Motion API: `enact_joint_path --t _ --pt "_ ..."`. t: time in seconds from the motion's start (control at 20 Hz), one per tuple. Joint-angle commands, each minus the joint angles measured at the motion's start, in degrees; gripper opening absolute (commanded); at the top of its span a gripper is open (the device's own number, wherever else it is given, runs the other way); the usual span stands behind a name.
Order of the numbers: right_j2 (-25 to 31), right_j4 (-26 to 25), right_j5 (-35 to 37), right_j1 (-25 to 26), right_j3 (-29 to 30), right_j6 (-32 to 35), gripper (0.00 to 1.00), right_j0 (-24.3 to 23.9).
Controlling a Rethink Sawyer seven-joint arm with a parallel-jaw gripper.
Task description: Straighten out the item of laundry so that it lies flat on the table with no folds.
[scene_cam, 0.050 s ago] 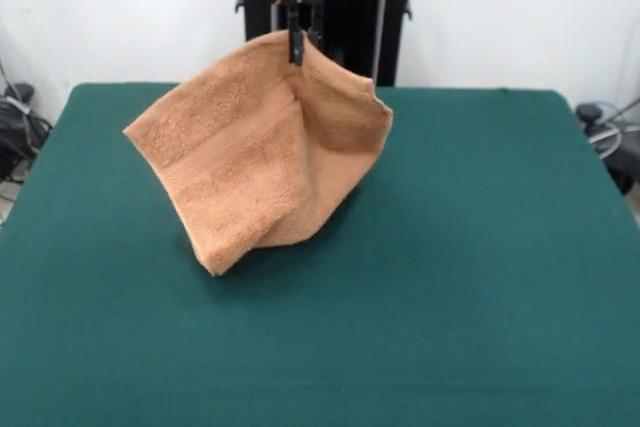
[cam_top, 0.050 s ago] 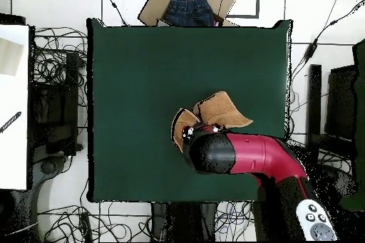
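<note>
The item of laundry, a tan terry towel, hangs lifted by its top edge, draped in folds with its lower corner touching the green table. My gripper is shut on the towel's top edge, under the red arm head. From overhead the red and black arm covers the gripper, and parts of the towel show beside it near the table's middle right.
A cardboard box holding blue jeans sits past the table's far edge in the overhead view. Cables and stands surround the table. A white surface lies at the left.
</note>
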Motion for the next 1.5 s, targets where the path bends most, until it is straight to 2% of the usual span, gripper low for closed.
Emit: enact_joint_path --t 0.05,0.25,0.6,1.1,1.5 --pt "4.08 7.23 19.66 -9.53 -0.18 -3.98 0.0 0.48" --pt "3.45 9.32 23.8 -13.56 -0.66 -4.54 0.0 0.33" --pt "3.2 10.08 28.08 -14.78 -2.39 -4.75 0.0 0.44" --pt "3.44 9.5 19.27 -11.34 1.17 -5.98 0.0 -1.04" --pt "3.75 7.85 11.31 -7.73 3.37 -3.97 0.0 -0.56"
